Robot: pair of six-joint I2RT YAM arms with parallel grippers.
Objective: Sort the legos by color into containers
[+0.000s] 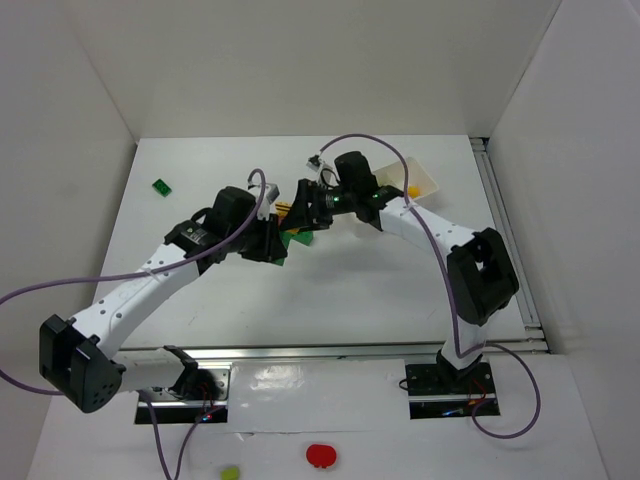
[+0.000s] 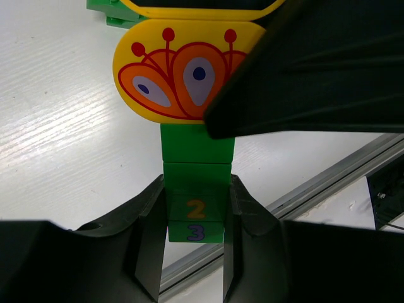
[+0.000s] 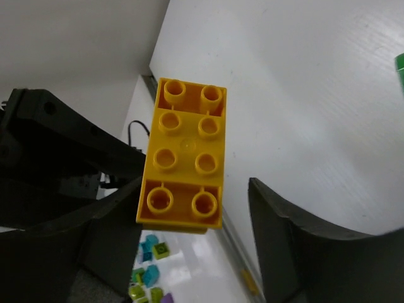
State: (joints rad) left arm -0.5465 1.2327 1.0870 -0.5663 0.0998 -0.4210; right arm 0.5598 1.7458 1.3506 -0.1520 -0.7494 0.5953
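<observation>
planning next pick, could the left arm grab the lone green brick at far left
Probably not yet: the left gripper is shut on a green brick stack, though the way to the lone green brick looks free.

Place: robot lab test cell
Enclosure: white panels [image 1: 300, 60] around a white table [image 1: 350, 300]
Rig: 2 arms [image 1: 150, 285] on a metal rail [image 1: 330, 350], purple cables [image 1: 20, 295]

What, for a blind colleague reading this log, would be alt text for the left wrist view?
Two black fingers clamp a stack of green bricks printed 2 and 3, topped by a rounded yellow piece with an orange-red flower design. A large black shape covers the upper right; the white table lies behind.
</observation>
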